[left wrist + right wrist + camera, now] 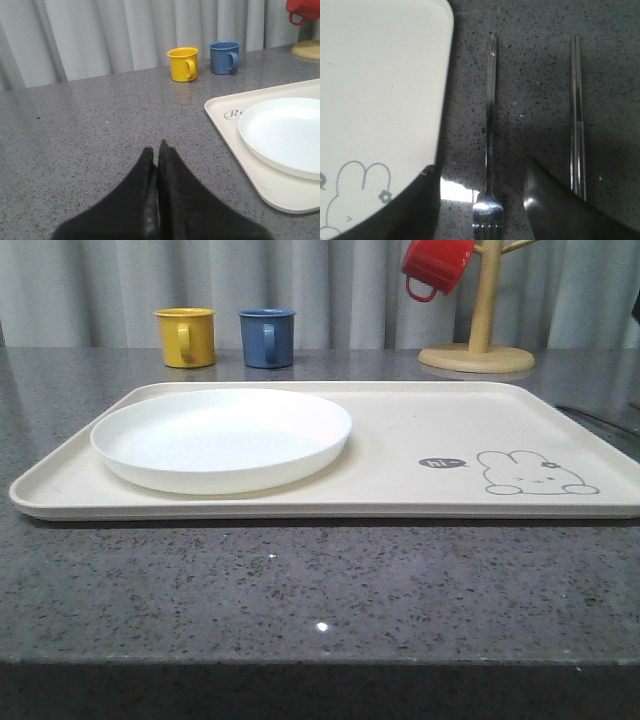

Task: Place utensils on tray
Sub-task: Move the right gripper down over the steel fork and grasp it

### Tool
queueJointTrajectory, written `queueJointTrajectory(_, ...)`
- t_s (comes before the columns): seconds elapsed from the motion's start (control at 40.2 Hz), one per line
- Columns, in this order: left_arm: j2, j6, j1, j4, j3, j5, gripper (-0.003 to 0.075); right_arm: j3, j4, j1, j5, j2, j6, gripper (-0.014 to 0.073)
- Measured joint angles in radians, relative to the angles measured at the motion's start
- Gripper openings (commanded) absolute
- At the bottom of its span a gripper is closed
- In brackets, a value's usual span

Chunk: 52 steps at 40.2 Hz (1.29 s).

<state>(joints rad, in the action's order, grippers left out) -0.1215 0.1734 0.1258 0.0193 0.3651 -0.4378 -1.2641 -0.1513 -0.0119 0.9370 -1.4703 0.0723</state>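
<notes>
Right wrist view: we straddle the fork [490, 130] with jaws spread wide, empty, beside the tray [380, 100]. It looks thin, stiff, slippery (pinch mid-handle). Left gripper [158, 165] closed on nothing; plate [222, 437] already trayed.

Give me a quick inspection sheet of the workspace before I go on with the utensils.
Surface: grey speckled counter, dry, no spills.
Job's things: tray with white plate on its left half; fork and chopsticks lie on the counter beside the tray, off it.
Clutter: yellow cup, blue cup, red cup on wooden stand.
Grippers: left gripper shut, empty; right gripper open, straddling the fork.
Cables: nothing seen.
Surroundings: grey curtain.
</notes>
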Motion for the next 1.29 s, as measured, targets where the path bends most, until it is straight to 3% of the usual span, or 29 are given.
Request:
queueJointTrajectory(0.298, 0.000, 0.000, 0.000, 0.000, 0.000, 0.000, -0.0018, -0.027, 0.004, 0.000, 0.021, -0.172, 0.007, 0.0400)
queueJointTrajectory(0.547, 0.000, 0.000, 0.000, 0.000, 0.000, 0.000, -0.0018, -0.028, 0.006, 0.000, 0.021, -0.224, 0.007, 0.0256)
queueJointTrajectory(0.87, 0.000, 0.000, 0.000, 0.000, 0.000, 0.000, -0.0018, -0.030, 0.008, 0.000, 0.019, -0.226, 0.007, 0.0163)
queueJointTrajectory(1.119, 0.002, 0.000, 0.000, 0.000, 0.000, 0.000, -0.0018, -0.030, 0.008, 0.000, 0.027, -0.226, 0.008, -0.0074)
queueJointTrajectory(1.293, 0.002, 0.000, 0.000, 0.000, 0.000, 0.000, -0.0018, -0.035, 0.010, 0.000, 0.040, -0.226, 0.008, -0.0057)
